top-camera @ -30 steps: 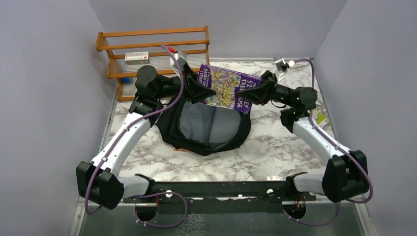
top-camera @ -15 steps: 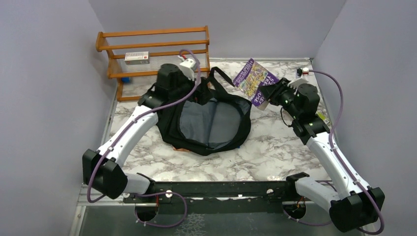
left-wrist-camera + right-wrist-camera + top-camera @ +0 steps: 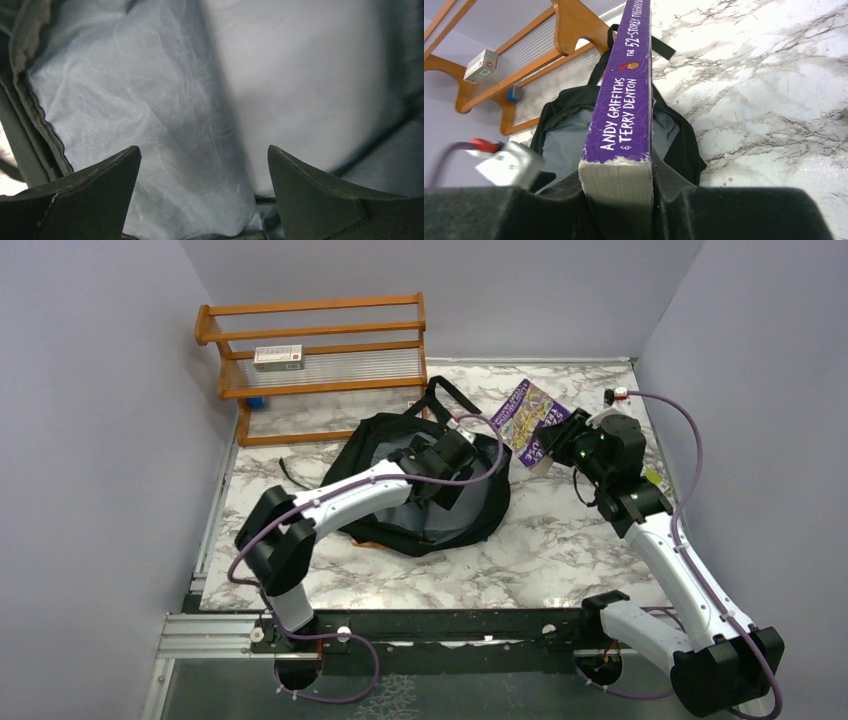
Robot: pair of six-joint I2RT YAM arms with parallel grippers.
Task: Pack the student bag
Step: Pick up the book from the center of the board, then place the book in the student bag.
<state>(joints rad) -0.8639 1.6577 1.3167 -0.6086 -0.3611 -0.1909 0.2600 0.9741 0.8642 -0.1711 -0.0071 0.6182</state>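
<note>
Marble tabletop (image 3: pixel 560 540) — left jaws spread inside student bag (image 3: pixel 375 445); wrist view shows right jaws pinching book (image 3: pixel 626 100).

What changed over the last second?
Left hand let go of the purple book, swung down into the student bag, and now hangs open over its grey lining. Right hand, still shut on the book, carried it right, clear of the bag opening. Wooden rack and the box on it stayed put.
</note>
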